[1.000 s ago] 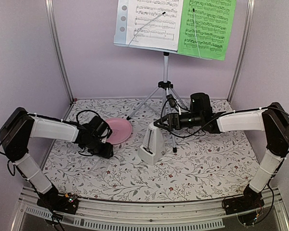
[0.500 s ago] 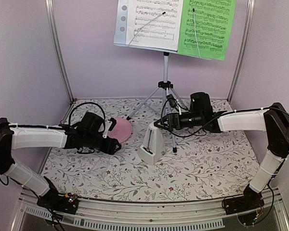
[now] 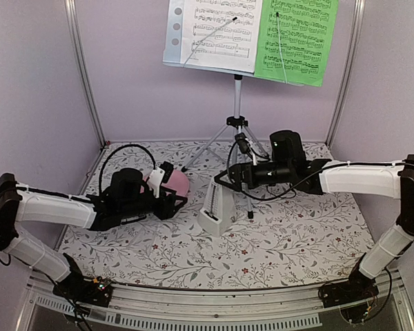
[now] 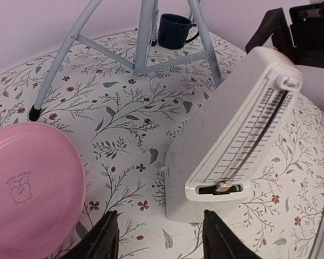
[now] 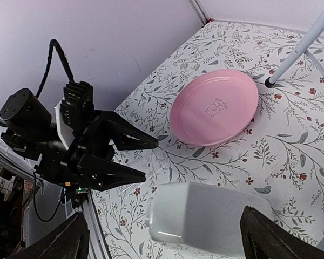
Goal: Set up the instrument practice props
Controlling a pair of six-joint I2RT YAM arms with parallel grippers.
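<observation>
White metronome (image 3: 215, 208) upright near the table's middle, a gripper on either side.
The music stand (image 3: 236, 127) rises at its 12 o'clock, carrying the white sheet (image 3: 217, 31) and green sheet (image 3: 294, 38). The right gripper (image 3: 221, 179), jaws spread wide and empty, hovers at the metronome's top. The left gripper (image 3: 181, 202), partly open and empty, points in from 9 o'clock, with the pink plate (image 3: 178, 181) at 10 o'clock.

Illumination: bright, even and diffuse, supplied from above. Shadows: soft and faint, cast on the floral-patterned counter (image 3: 297, 234) close around the white pyramid-shaped plastic metronome (image 4: 205, 156). Distortion: the silver metal frame posts (image 3: 85, 76) are shown leaning at the top view's edges. Focus: the left gripper (image 4: 159, 218) is rendered dark and slightly soft at the lower border; remaining detail is held sharp.
</observation>
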